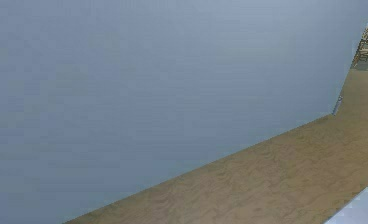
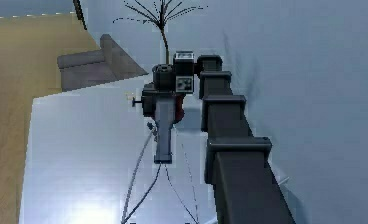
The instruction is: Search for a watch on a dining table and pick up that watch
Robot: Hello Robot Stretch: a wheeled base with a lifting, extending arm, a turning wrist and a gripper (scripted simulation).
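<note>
Blue-grey wall (image 1: pixel 142 90) across most of the forward view, brown wooden floor (image 1: pixel 272 180) below to the right; small brown furniture (image 1: pixel 365 45) at the top right corner, cut off, too small to name. Arm side view: dark square-barred arm (image 2: pixel 237 150) over a white tabletop (image 2: pixel 72 150), ending in the dark two-fingered gripper (image 2: pixel 160 165). Cannot tell how the jaws stand, nor whether holding anything. Cannot place the watch relative to them: tiny red speck (image 2: pixel 149 125) by the gripper body, too small to name. Beyond the table, grey-brown low seat (image 2: pixel 92 62) and bare dark-twigged plant (image 2: pixel 164 35).
</note>
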